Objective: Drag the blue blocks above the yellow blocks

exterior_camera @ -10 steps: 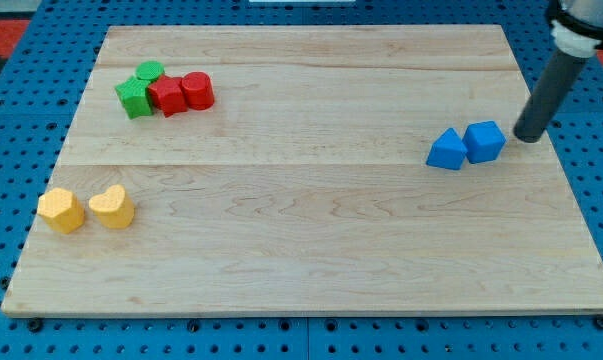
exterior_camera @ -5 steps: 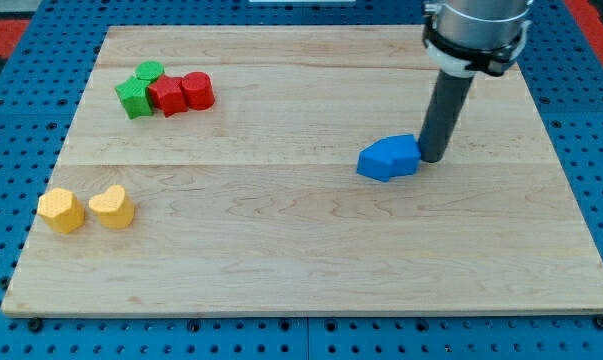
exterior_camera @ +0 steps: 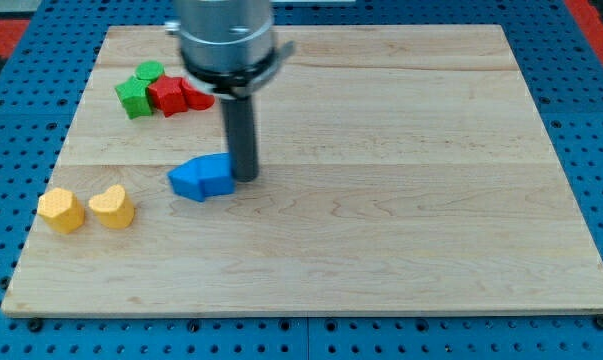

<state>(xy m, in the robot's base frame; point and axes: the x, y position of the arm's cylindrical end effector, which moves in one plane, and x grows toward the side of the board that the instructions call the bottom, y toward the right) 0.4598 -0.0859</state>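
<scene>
Two blue blocks (exterior_camera: 202, 177) sit pressed together left of the board's middle. My tip (exterior_camera: 245, 178) touches their right side. Two yellow blocks lie near the view's left edge: a hexagon-like one (exterior_camera: 60, 210) and a heart-shaped one (exterior_camera: 112, 206). The blue pair is to the right of the yellow blocks and slightly higher in the view, with a small gap between them.
Two green blocks (exterior_camera: 139, 90) and two red blocks (exterior_camera: 176, 95) cluster at the upper left; the arm partly covers the right red one. The wooden board (exterior_camera: 431, 220) lies on a blue pegboard surface.
My tip has swept from the right side to left of centre, pushing both blue blocks leftward together. The yellow, red and green blocks have not moved.
</scene>
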